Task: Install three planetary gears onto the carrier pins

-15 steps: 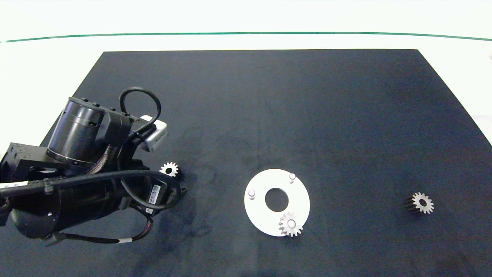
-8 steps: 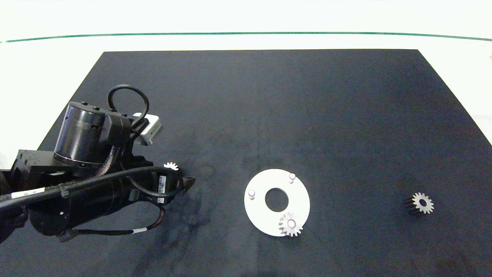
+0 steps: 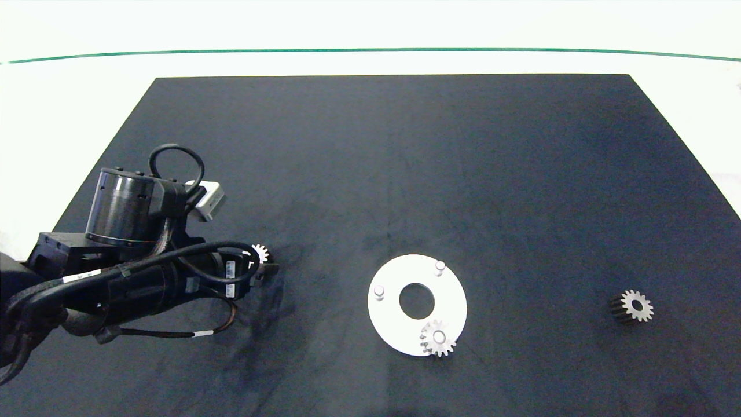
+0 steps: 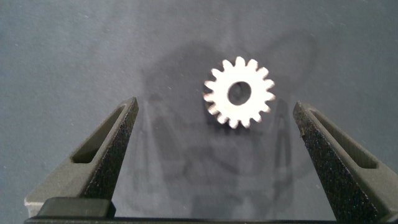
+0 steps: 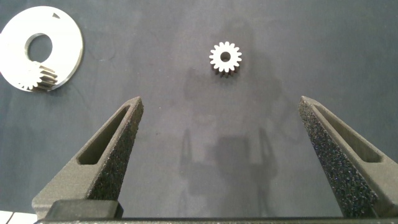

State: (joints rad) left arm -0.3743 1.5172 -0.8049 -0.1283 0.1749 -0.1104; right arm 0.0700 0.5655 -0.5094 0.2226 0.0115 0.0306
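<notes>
A silver gear [image 3: 261, 252] lies on the dark mat at the left, partly covered by my left gripper [image 3: 263, 268]. In the left wrist view this gear [image 4: 239, 93] lies flat between the open fingers [image 4: 115, 146] of the left gripper [image 4: 214, 106], closer to one of them and touching neither. The white disc [image 3: 393, 324] carries two bare pins [image 3: 440, 266] [image 3: 379, 291] and a gear [image 3: 438, 338] on the third. Another gear [image 3: 634, 306] lies at the far right. The right gripper [image 5: 221, 99] hangs open above that gear [image 5: 226, 59], with the disc [image 5: 62, 43] off to one side.
The dark mat [image 3: 405, 162] covers most of the white table, whose far part has a green line [image 3: 370, 50]. The right arm is outside the head view.
My left arm has drawn back to the left and settled over the left gear, now partly covering it. The gears and the disc have not moved.
</notes>
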